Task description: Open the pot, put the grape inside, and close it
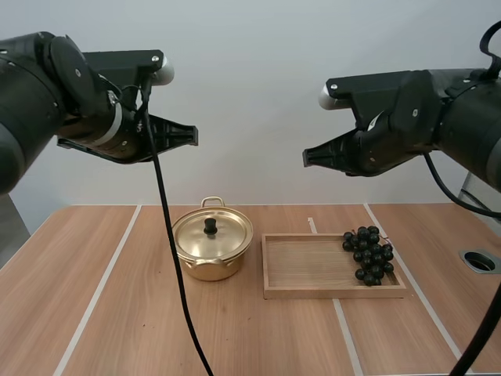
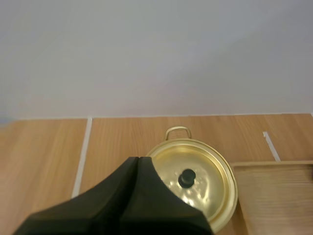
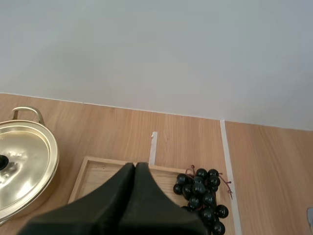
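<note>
Hovering high, left hand (image 1: pixel 193 136) and right hand (image 1: pixel 306 159) were each shut, empty. Lid (image 1: pixel 228 236) sat on pot (image 1: pixel 208 269); next move called for spreading onto knob (image 1: pixel 210 226).

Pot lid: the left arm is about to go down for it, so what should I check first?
1. Lid seated flat on the pot: ok.
2. Knob upright with nothing on it: ok.
3. Left pincer open to take the knob: not ok, it is shut, raised well clear of the pot.
4. Right pincer out of the way: ok, shut and raised on the side of the tray.
5. Grapes ready for later: ok, lying at the tray's right end.
</note>
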